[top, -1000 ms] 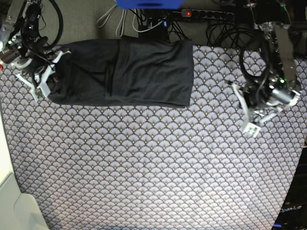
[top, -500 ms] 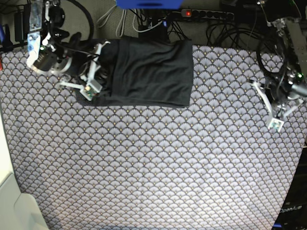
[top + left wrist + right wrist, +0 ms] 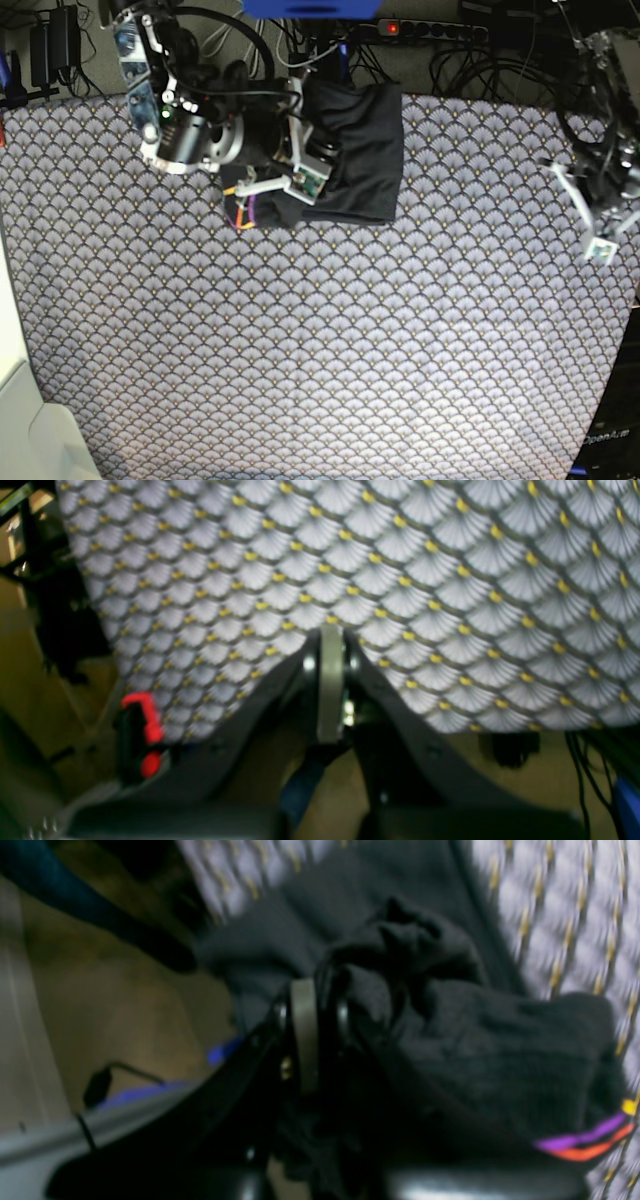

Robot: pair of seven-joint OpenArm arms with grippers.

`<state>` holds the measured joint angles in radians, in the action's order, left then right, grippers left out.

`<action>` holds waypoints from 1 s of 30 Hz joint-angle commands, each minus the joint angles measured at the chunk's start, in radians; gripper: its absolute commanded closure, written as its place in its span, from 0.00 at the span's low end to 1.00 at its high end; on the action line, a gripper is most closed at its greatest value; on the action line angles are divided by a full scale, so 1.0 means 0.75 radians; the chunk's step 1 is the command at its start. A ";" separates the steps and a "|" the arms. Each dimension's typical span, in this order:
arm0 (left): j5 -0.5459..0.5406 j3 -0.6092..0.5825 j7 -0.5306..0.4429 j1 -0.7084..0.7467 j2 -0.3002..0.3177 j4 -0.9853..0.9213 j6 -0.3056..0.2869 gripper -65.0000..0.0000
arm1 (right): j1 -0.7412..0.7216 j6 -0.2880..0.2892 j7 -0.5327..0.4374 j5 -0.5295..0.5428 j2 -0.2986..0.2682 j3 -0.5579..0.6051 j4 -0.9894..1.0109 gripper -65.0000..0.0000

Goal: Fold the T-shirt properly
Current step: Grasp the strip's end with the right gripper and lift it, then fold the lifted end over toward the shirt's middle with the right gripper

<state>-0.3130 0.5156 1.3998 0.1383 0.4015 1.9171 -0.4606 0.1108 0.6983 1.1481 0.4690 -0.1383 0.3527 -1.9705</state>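
The dark T-shirt (image 3: 362, 150) lies bunched at the back of the fan-patterned tablecloth (image 3: 320, 340). Its left end is lifted and drawn over the rest. My right gripper (image 3: 300, 170) is shut on that lifted end, above the shirt's left part. A bit of the coloured print (image 3: 243, 212) shows on the underside below the gripper. In the right wrist view the right gripper (image 3: 312, 985) pinches dark T-shirt fabric (image 3: 490, 1050), with a purple and orange print stripe (image 3: 590, 1142) at the lower right. My left gripper (image 3: 598, 248) hangs shut and empty at the table's right edge, its fingertips (image 3: 330, 640) pressed together over the cloth.
Behind the table run a black power strip (image 3: 420, 30) and tangled cables (image 3: 470, 70). A blue object (image 3: 310, 8) sits at the top edge. A white surface (image 3: 30, 430) borders the front left corner. A red clip (image 3: 145, 715) shows beside the table's edge.
My right gripper has travelled right with the shirt's left end, folding it over the middle and turning up the coloured print. The left arm has drifted right towards the table's edge.
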 commanded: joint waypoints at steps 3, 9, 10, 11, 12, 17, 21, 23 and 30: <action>0.011 0.095 -0.005 0.003 0.032 0.014 0.001 1.00 | -0.073 0.000 -0.018 0.008 -0.003 0.007 -0.013 1.00; 0.009 0.181 -0.005 0.038 0.045 0.019 -0.001 1.00 | -0.100 0.000 -0.028 0.008 0.001 0.065 0.100 1.00; 0.009 0.183 -0.005 0.038 0.047 0.012 -0.001 1.00 | -0.114 0.000 -0.044 0.008 0.018 0.085 0.120 1.00; 0.011 0.183 -0.005 0.038 0.049 0.012 -0.001 1.00 | -0.120 0.000 -0.059 0.008 0.026 0.102 0.141 1.00; 0.011 0.183 -0.005 0.040 0.061 0.012 -0.001 1.00 | -0.128 0.000 -0.069 0.008 0.036 0.116 0.173 1.00; 0.011 0.183 -0.005 0.066 0.075 0.021 -0.001 1.00 | -0.165 0.000 -0.079 0.008 0.069 0.149 0.302 1.00; 0.011 0.183 -0.005 0.066 0.073 0.019 -0.001 1.00 | -0.173 0.000 -0.079 0.008 0.067 0.147 0.310 1.00; 0.011 0.183 -0.005 0.066 0.071 0.021 -0.001 1.00 | -0.186 0.000 -0.079 0.008 0.065 0.147 0.315 1.00; 0.011 0.183 -0.005 0.062 0.071 0.023 -0.001 1.00 | -0.190 0.000 -0.077 0.008 0.069 0.149 0.315 0.85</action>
<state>-0.3077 0.6456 1.4063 0.1932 0.4351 1.9171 -0.4610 -0.0170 0.6983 1.1099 0.4534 -0.0956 0.4641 -1.7191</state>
